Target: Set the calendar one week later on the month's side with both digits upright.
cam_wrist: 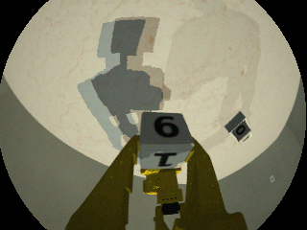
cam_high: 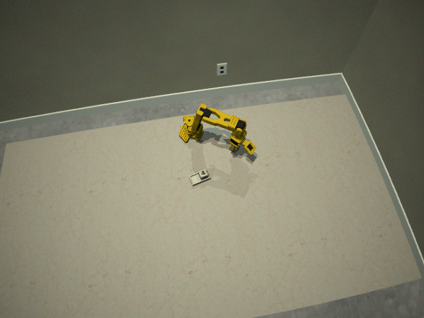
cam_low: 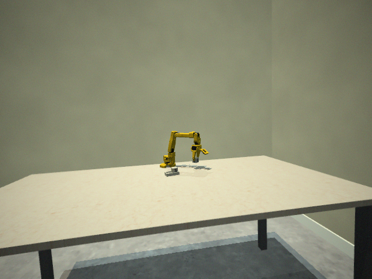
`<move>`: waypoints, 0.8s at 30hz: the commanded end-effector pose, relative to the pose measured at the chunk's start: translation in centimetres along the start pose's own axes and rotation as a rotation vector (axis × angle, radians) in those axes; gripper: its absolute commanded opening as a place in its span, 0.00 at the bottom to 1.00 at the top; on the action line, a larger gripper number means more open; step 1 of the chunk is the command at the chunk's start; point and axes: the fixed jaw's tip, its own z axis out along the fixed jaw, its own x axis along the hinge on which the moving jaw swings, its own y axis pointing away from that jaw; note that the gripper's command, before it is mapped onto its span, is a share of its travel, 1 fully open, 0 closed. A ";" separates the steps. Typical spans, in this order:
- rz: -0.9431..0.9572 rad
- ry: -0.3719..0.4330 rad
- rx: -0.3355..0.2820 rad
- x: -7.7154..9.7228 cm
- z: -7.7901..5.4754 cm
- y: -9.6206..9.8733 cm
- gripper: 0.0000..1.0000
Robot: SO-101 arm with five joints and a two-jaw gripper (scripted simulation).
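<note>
Cube Clamped Above the Tabletop, Tray Well Apart

Your end effector [cam_high: 235,148] [cam_low: 195,160] [cam_wrist: 164,144] is partly open, its fingers closed on opposite sides of a pale cube [cam_low: 195,160] [cam_wrist: 165,136]. In the wrist view you can read a 6 or 9 on one face of that cube and a 1 on the next. You have it raised off the tabletop [cam_high: 154,222] [cam_low: 180,195] [cam_wrist: 206,53], with the arm's shadow falling beneath.

The tray [cam_high: 195,183] [cam_low: 168,174] lies flat on the tabletop, well apart from your end effector, nearer the foot of the arm [cam_high: 218,119] [cam_low: 183,135] in the exterior view. The other cube [cam_high: 203,173] [cam_low: 174,170] [cam_wrist: 240,129] sits in one end of it, showing a 4 on top and a 0 on a side; the other end holds no cube.
</note>
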 end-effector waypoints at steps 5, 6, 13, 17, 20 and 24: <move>-0.001 -0.076 -0.024 -0.5 -1.6 0.3 0.00; -0.002 -0.076 -0.024 -0.6 -1.6 0.3 0.00; -0.012 -0.077 -0.023 -0.6 -1.6 0.1 0.00; -0.017 -0.077 -0.023 -0.6 -1.6 0.0 0.00; -0.027 -0.077 -0.022 -0.7 -1.6 -0.2 0.00; -0.046 -0.077 -0.021 -0.8 -1.5 -0.6 0.00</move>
